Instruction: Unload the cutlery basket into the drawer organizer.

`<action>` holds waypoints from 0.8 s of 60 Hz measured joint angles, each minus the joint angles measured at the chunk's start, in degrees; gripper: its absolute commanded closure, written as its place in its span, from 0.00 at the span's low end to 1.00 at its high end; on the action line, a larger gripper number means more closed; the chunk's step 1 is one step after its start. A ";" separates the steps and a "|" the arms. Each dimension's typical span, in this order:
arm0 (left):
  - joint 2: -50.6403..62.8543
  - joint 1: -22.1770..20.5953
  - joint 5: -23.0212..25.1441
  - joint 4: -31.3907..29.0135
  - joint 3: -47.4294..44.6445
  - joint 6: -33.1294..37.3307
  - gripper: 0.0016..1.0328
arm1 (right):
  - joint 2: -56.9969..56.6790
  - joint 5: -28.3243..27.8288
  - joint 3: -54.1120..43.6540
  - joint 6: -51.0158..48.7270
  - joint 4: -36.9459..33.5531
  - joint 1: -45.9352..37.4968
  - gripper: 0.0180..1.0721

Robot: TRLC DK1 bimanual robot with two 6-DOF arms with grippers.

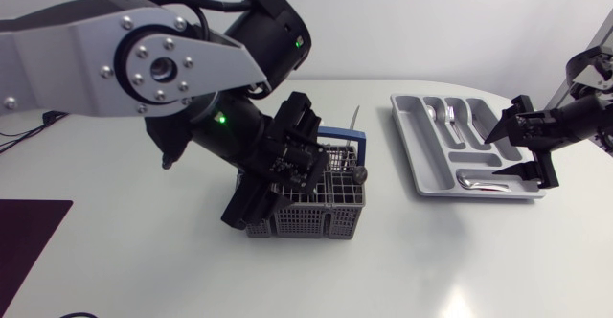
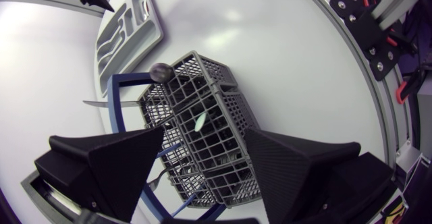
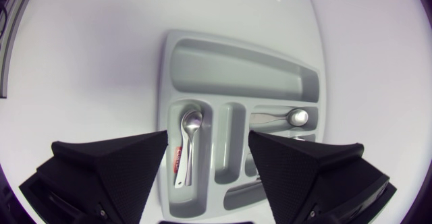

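Left gripper (image 2: 204, 131): fingers spread, holding nothing; grey cutlery basket (image 2: 233, 106) directly beneath the gap; round-ended utensil (image 2: 160, 71) standing at the basket's far corner. Right gripper (image 3: 208, 136): likewise spread and empty; drawer organizer (image 3: 233, 75) under it; spoon (image 3: 192, 124) below the gap; second spoon (image 3: 297, 117) just ahead of one finger.

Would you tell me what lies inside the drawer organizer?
One spoon and a second spoon lie in separate compartments of the drawer organizer; its long compartment is bare. The right gripper hides the nearer compartment ends.
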 measured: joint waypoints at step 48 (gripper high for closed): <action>4.57 -1.44 -7.80 22.40 -10.71 11.76 0.73 | -30.80 -17.27 -29.92 24.35 2.05 8.02 0.07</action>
